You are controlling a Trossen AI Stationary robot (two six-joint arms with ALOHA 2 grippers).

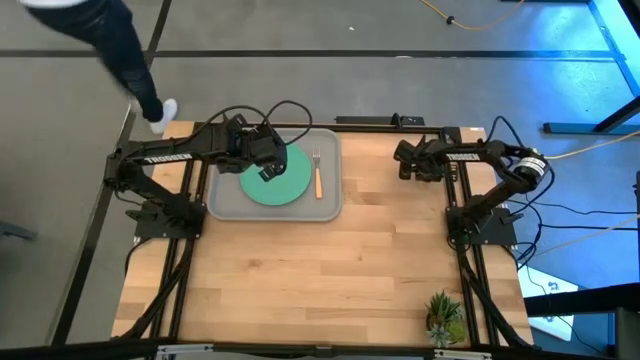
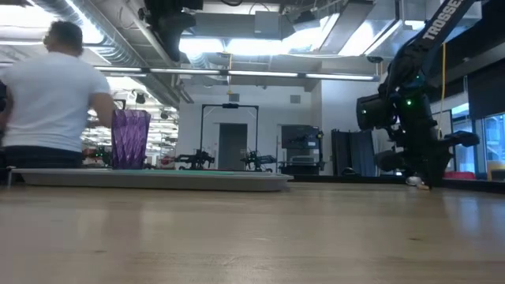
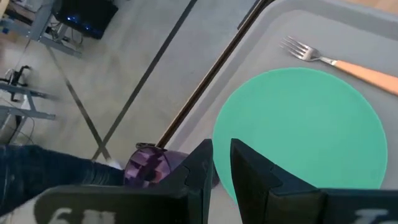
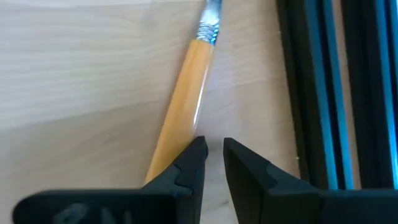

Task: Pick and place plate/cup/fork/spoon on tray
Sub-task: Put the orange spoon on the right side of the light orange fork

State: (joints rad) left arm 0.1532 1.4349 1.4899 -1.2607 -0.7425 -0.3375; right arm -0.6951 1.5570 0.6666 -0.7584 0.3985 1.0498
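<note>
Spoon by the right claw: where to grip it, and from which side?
Grip the spoon mid-handle, coming straight down from above. It lies flat on the bare wood of the table, so only its long narrow sides offer purchase. Set the right claw across the orange handle. The bowl end is cut off in the right wrist view.

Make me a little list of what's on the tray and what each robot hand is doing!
tray: grey, far left part of table
plate: green, on tray
fork: on tray, beside plate
cup: purple, upright on tray
spoon: on bare table, not on tray
left gripper: above tray, holds nothing
right gripper: by spoon handle, holds nothing
</note>
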